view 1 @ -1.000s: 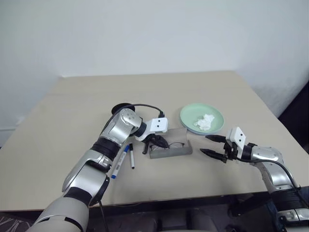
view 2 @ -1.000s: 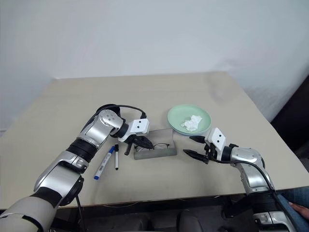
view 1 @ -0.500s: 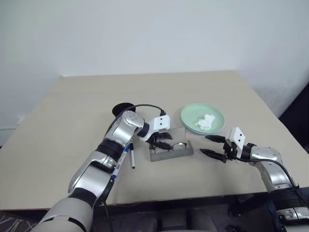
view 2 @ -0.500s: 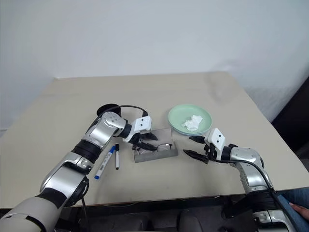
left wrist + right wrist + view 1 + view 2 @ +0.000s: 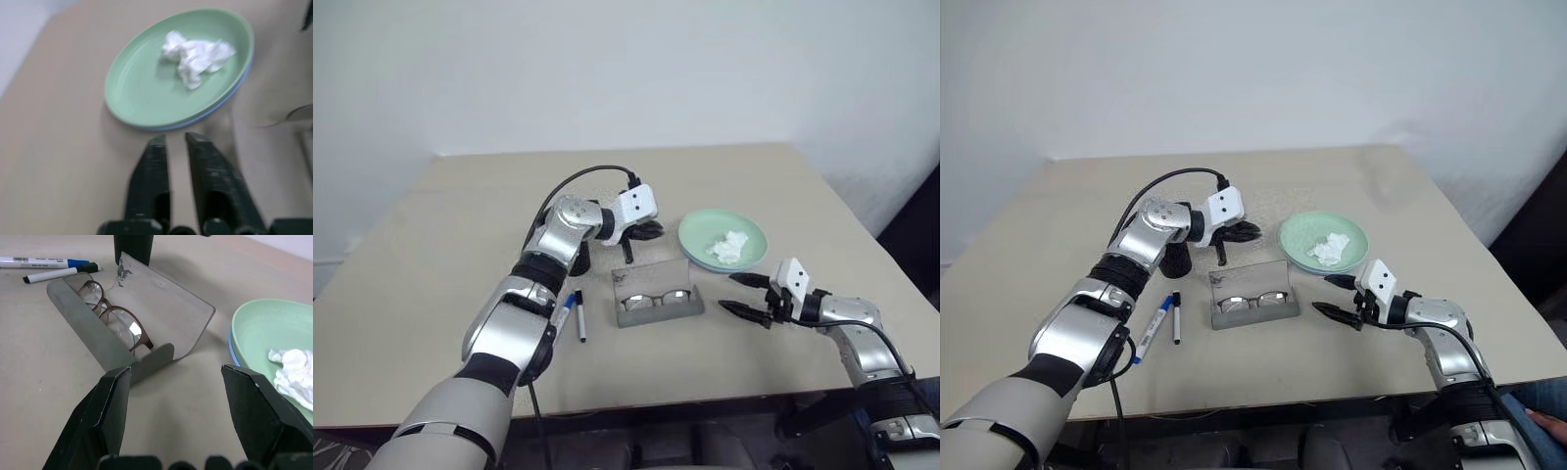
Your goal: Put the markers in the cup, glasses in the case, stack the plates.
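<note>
I am sitting between steps: the glasses (image 5: 115, 308) are lying inside the open case (image 5: 656, 297) near the middle of the desk (image 5: 431, 245), its lid not yet shut, and the green plate (image 5: 1323, 242) is already resting on the blue one toward the desk's right edge, a crumpled tissue (image 5: 195, 54) on top. The two markers (image 5: 1163, 321) are lying just left of the case, the black cup (image 5: 1175, 260) behind them, but I judge the case's lid comes next: my left claw (image 5: 646, 230) needs to go down behind the lid and push it shut. It is hanging clenched and empty above the desk between cup and plates. My right claw (image 5: 741, 296) is waiting spread wide, holding nothing, just right of the case.
</note>
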Robot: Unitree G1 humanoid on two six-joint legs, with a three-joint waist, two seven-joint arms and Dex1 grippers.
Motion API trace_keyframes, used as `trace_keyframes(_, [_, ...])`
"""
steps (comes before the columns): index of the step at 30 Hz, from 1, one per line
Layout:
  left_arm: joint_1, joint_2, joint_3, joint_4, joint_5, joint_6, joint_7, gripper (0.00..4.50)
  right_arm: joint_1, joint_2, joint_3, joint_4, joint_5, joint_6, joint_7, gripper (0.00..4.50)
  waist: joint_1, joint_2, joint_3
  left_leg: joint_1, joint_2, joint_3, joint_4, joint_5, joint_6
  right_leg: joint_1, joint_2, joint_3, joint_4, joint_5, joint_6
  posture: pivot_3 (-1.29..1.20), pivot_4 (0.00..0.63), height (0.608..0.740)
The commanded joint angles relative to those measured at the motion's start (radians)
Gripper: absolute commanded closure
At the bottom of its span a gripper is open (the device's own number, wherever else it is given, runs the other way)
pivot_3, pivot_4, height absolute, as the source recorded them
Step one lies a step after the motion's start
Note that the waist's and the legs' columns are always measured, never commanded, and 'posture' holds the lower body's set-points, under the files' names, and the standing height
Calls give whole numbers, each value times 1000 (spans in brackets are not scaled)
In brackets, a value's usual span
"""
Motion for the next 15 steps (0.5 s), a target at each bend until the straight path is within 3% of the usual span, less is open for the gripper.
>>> trace_keyframes(1, [-37, 6, -16, 50, 48, -32, 30, 4465, -27, 1, -28, -46, 49, 6, 20, 1306, 0, 0, 0, 0, 0, 0, 0, 0, 0, 0, 0, 0, 0, 0, 0, 0, 0, 740])
trace_keyframes(7, [-16, -6, -49, 116, 101, -48, 4, 4465, -35, 0, -31, -81, 65, 27, 20, 1306, 0, 0, 0, 0, -1, -1, 0, 0, 0, 0, 0, 0, 0, 0, 0, 0, 0, 740])
trace_keyframes(15, [32, 11, -79, 50, 104, -39, -199, 4465, -33, 1, -32, -99, 62, 39, 3, 1306, 0, 0, 0, -1, 0, 0, 0, 0, 1, 0, 0, 0, 0, 0, 0, 0, 0, 740])
